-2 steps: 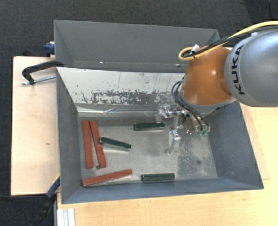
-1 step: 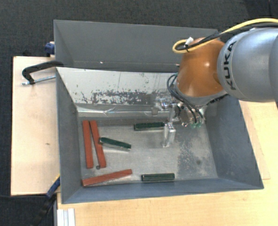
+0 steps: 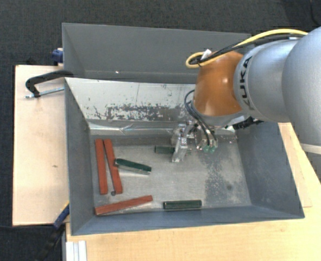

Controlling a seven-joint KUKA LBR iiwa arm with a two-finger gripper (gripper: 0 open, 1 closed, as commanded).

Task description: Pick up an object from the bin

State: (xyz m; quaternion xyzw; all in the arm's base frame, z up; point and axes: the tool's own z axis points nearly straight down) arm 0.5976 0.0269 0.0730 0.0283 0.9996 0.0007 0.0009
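Observation:
My gripper (image 3: 178, 150) hangs low over the back middle of the bin floor, under the orange wrist cover. A short dark green stick (image 3: 162, 150) lies just to its left, its right end hidden behind the gripper. Whether the gripper touches it I cannot tell. Another dark green stick (image 3: 133, 166) lies further left, slightly slanted.
Two red sticks (image 3: 101, 167) (image 3: 113, 168) lie side by side along the left wall. A third red stick (image 3: 123, 205) and a dark green stick (image 3: 182, 204) rest by the front wall. The arm covers the bin's back right corner.

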